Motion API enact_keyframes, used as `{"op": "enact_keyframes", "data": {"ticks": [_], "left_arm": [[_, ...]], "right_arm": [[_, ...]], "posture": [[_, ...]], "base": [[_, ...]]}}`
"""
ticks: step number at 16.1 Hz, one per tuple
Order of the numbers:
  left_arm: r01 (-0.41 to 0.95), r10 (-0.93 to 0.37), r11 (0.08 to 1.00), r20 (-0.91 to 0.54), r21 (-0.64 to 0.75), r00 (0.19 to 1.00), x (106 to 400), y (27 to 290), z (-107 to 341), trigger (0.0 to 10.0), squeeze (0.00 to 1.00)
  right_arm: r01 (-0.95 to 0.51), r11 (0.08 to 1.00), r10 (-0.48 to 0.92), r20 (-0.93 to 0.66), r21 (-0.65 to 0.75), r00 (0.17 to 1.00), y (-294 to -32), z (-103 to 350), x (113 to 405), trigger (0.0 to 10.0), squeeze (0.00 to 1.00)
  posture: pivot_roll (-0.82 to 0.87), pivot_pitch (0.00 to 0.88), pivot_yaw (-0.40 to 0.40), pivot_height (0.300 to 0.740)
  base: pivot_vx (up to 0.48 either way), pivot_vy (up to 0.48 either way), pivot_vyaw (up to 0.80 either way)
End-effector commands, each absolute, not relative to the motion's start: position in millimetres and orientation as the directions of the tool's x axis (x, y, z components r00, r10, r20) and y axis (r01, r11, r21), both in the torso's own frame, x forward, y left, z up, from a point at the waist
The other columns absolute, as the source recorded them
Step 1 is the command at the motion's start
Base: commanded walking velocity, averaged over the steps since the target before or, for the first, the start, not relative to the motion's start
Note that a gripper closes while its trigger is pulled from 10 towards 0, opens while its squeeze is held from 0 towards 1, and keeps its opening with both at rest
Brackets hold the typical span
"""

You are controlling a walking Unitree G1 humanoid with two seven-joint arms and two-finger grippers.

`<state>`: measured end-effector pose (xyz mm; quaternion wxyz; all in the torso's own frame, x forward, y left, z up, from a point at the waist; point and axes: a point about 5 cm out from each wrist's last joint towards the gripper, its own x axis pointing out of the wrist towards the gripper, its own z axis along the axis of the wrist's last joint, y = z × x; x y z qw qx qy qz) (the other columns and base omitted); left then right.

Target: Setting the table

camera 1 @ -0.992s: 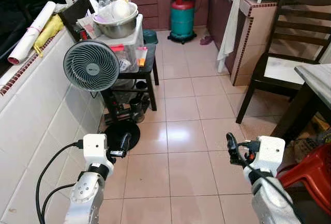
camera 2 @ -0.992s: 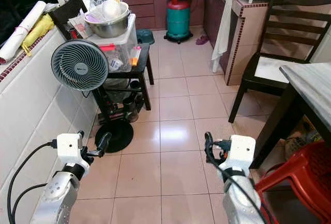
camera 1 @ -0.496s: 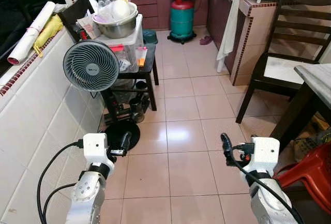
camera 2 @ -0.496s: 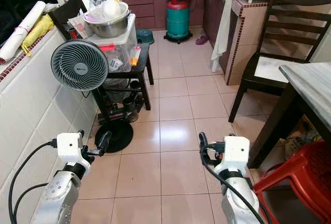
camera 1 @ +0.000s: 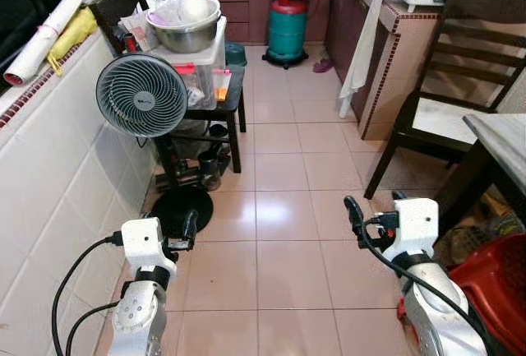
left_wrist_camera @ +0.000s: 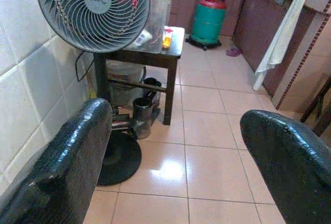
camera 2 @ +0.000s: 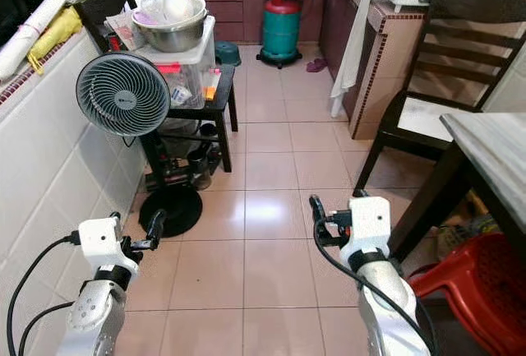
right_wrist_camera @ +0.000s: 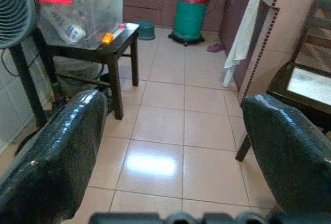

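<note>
The grey-topped dining table (camera 1: 503, 136) juts in at the right edge, with a dark wooden chair (camera 1: 444, 117) beyond it. My left gripper (camera 1: 190, 226) is held low over the tiled floor near the fan's round base, open with nothing between its fingers (left_wrist_camera: 77, 151). My right gripper (camera 1: 353, 211) hovers over the floor to the left of the table's dark leg, also open and empty, its fingers (right_wrist_camera: 279, 141) spread wide. No tableware is in either gripper.
A standing fan (camera 1: 141, 94) and a small black table (camera 1: 220, 103) carrying a clear box and a steel bowl (camera 1: 184, 34) line the tiled left wall. A green gas cylinder (camera 1: 288, 29) stands at the far end. A red plastic stool (camera 1: 493, 286) sits by my right arm.
The whole view has shifted slightly, so the camera has moved. My right gripper has drifted a little up and to the left; the left one holds its place.
</note>
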<state>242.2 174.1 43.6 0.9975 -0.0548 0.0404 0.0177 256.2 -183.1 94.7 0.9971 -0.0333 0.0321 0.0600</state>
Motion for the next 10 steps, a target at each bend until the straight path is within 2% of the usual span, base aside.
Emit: {"op": "enact_keyframes", "data": {"ticks": [1, 3, 6, 10], "left_arm": [[-0.045, 0.04, 0.996, -0.061, -0.08, 0.997, 240, 177, 47, 10.0, 0.0], [-0.038, 0.034, 0.996, -0.056, -0.076, 0.998, 240, 178, 49, 10.0, 0.0], [0.036, -0.039, 0.996, -0.038, -0.079, 0.999, 241, 177, 54, 10.0, 0.0], [0.046, -0.05, 0.995, -0.047, -0.088, 0.998, 243, 177, 54, 10.0, 0.0]], "right_arm": [[-0.118, 0.991, 0.114, -0.072, -0.056, 0.991, -184, 94, 257, 10.0, 0.0], [-0.119, 0.991, 0.114, -0.078, -0.054, 0.99, -182, 91, 256, 10.0, 0.0], [-0.09, 0.995, 0.087, -0.093, -0.034, 0.992, -182, 85, 249, 10.0, 0.0], [-0.075, 0.997, 0.072, -0.091, -0.029, 0.993, -182, 84, 247, 10.0, 0.0]], "posture": [[-0.04, 0.0, -0.002, 0.74], [-0.03, 0.0, 0.013, 0.74], [-0.05, 0.0, 0.038, 0.74], [-0.06, 0.0, 0.05, 0.74]], "base": [[0.0, 0.0, 0.0], [0.0, 0.0, 0.0], [0.0, 0.0, -0.76], [0.0, 0.0, -0.8]]}}
